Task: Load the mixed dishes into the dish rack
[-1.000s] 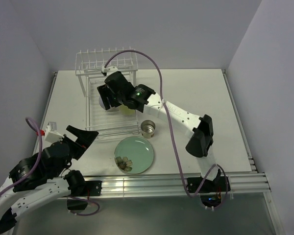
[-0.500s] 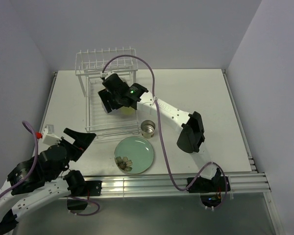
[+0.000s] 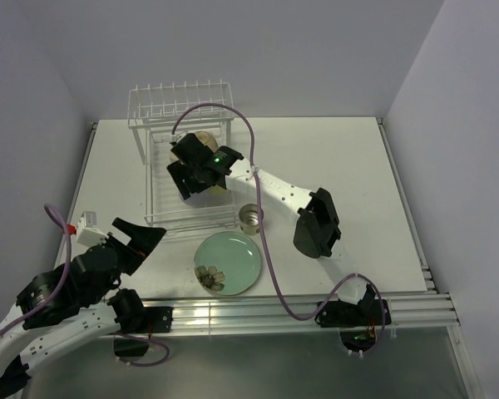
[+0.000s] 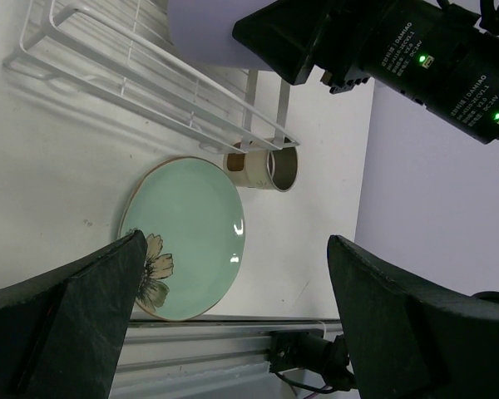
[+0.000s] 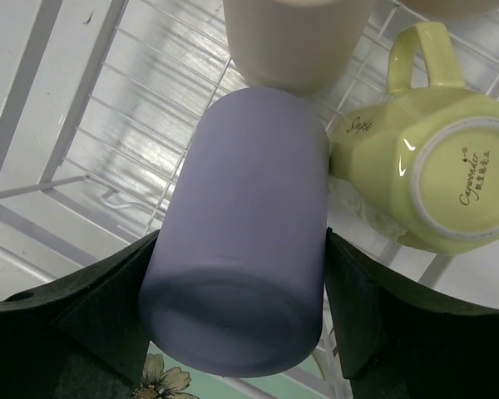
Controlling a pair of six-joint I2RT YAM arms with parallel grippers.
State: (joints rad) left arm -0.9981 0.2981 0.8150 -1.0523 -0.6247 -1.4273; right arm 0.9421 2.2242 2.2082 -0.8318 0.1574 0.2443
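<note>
The right gripper (image 5: 241,241) is clamping the lavender cup (image 5: 249,191) between its two fingers (image 5: 91,307), the cup's closed end facing the wrist camera. It is hanging over the tray of the dish rack (image 3: 162,179), which is standing at the far left part of the desk (image 3: 341,166); whether the cup is resting on the wires cannot be told. Just beside the cup, on the rack wires, the pale yellow-green mug (image 5: 432,166) is sitting upside down with its base showing, seemingly touching the cup's side. A tan cup (image 5: 295,41) is lying right at the lavender cup's far end.

The left gripper (image 4: 233,241) is hovering with its jaws spread wide and holding nothing, above the near left corner of the desk. Ahead of it, the mint-green plate (image 3: 228,263) is lying flat near the near edge, and the small metal cup (image 3: 251,219) is standing beyond the plate, just right of the rack's near right corner.
</note>
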